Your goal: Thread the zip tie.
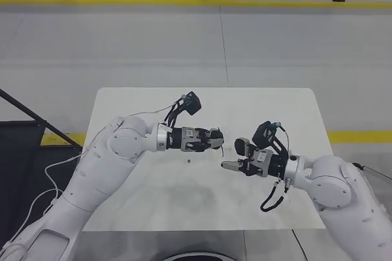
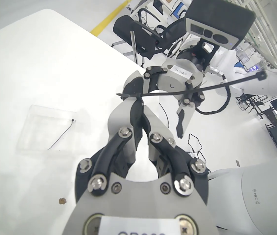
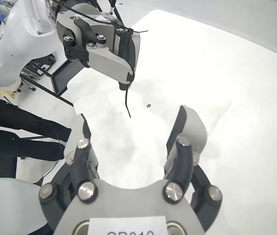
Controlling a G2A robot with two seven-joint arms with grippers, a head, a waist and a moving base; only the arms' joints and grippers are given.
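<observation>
Left pincer (image 2: 138, 99) is clenched on the zip tie (image 2: 162, 94), held above the desk (image 2: 42, 62), and the right pincer (image 3: 132, 113), released and close by, probably next must catch the tail and guide it into the head.

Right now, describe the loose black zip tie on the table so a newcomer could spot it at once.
On the white table, find the clear flat plastic sheet near the left gripper. A thin black zip tie lies on it, gently curved. Unlike the straight black zip tie pinched in that gripper above the table, it lies flat and nothing holds it.
</observation>
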